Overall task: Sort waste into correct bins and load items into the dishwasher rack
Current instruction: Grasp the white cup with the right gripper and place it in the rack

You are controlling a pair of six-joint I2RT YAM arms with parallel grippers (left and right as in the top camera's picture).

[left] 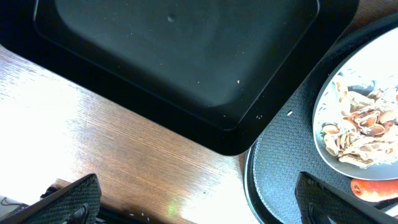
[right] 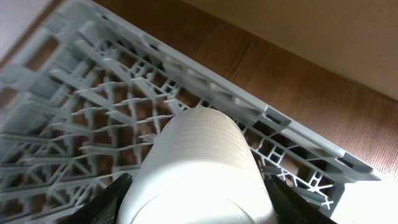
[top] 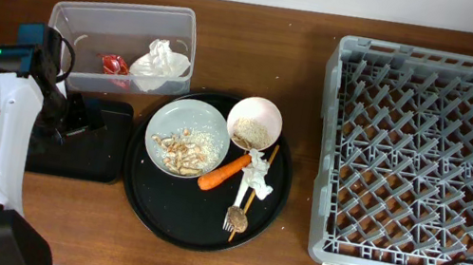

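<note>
Grips a white cup (right: 198, 146) in the right claw (right: 199, 205) over the rack (right: 81, 93); holds the left claw (left: 205, 206) wide, empty, above the black bin (left: 186, 62).

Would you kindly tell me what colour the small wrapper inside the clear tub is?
The wrapper is red, seen best in the overhead view.

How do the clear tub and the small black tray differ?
The clear tub is see-through with tall walls; the black tray is opaque and shallow. The tub holds a crumpled napkin and a red wrapper; the tray's visible floor is bare but for specks. Both are rectangular with rounded corners.
</note>
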